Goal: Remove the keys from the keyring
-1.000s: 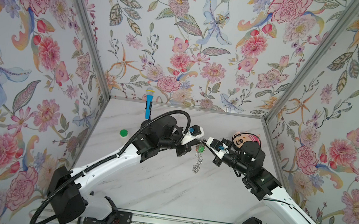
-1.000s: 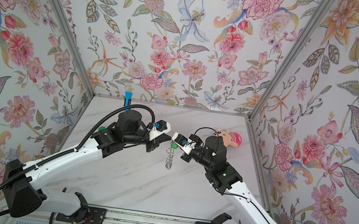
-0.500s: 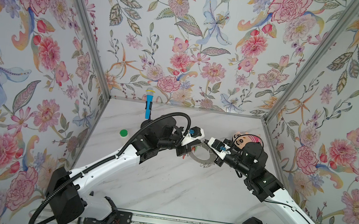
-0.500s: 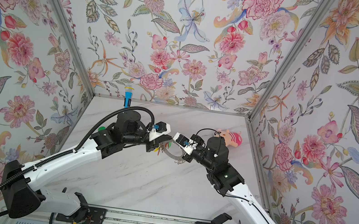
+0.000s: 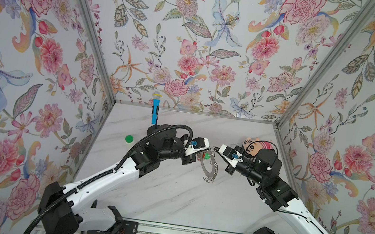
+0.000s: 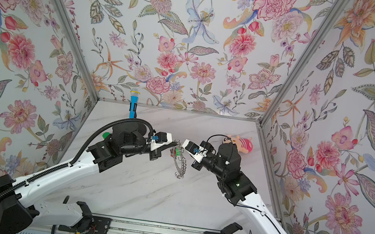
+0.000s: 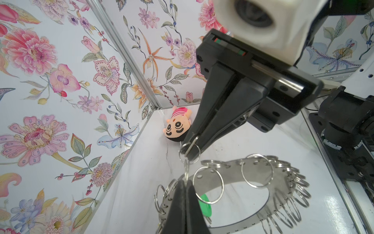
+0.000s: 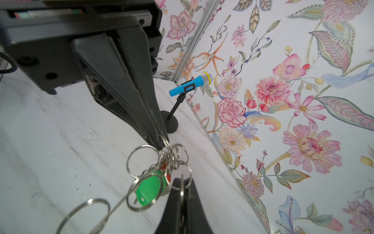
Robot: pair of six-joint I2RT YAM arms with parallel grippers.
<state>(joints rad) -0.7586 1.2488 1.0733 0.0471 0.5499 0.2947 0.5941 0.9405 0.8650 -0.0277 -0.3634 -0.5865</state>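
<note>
**Two hands tip to tip, keys dangling just under the join**

The left hand (image 5: pixel 209 149) is pressed together, pinching a thin wire loop (image 7: pixel 185 172) that shows edge-on. Facing it tip to tip, the right hand (image 5: pixel 217 149) is pressed together too, nipping a small ring (image 7: pixel 180 149) at its very tips. In both top views the two meet just below the middle of the frame, raised off the counter (image 5: pixel 170 194).

The keys (image 8: pixel 149 188) hang right beneath that meeting point, bunched among crowded loops. Their green tag (image 5: pixel 206 155) sits a touch left of the join, so they lie nearer the left hand's tips than the right's. An orange-red tag (image 8: pixel 167 174) peeks out behind the green one. I cannot make out a black one.

Below the keys the keyring (image 5: pixel 209 169) hangs partly face-on. Its long axis runs down the frame toward the lower middle, with its fringe of loops along the right edge. The line between the hands runs across the frame, and the keyring drops roughly square to it.

To my eye the next move turns on just that. Any pull apart would go left and right, while the keyring's weight drags downward and the keys sit on the left hand's side. With loops packed this close, one could easily snag another.

Further out, a green cap (image 5: pixel 129 138) lies left of centre on the counter. A blue toy microphone (image 5: pixel 155 108) stands at the back wall, and a plush toy (image 5: pixel 256 144) lies behind the right arm.
</note>
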